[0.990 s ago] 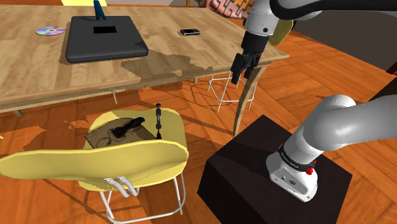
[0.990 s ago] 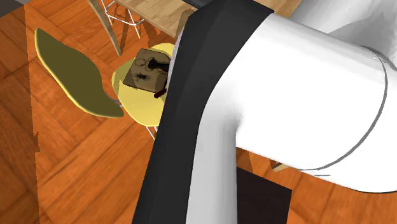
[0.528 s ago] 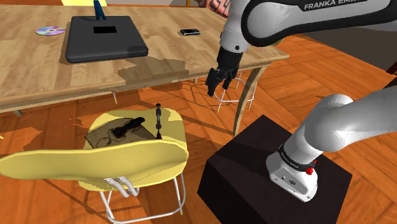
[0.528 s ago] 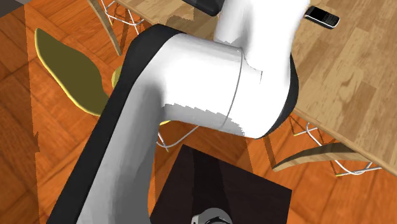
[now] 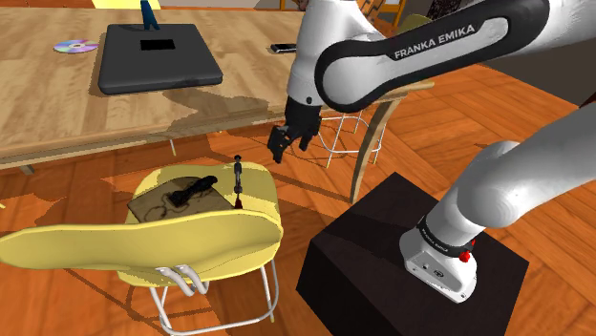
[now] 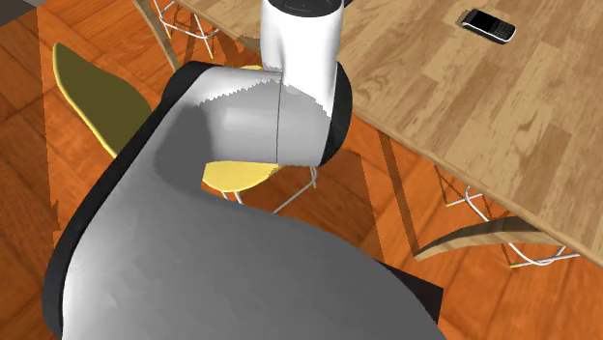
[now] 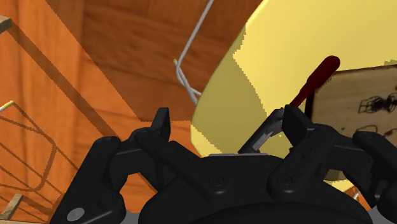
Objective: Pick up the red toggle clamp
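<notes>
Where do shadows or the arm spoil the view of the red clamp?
Shoulder view: the clamp is dark and partly in shadow on the yellow chair; second exterior view: the white arm covers most of the seat; wrist view: its red handle is bright.

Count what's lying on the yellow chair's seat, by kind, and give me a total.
Red-handled toggle clamp: 1
Olive-brown square mat: 1
Black elongated tool on that mat: 1
Total: 3
</notes>
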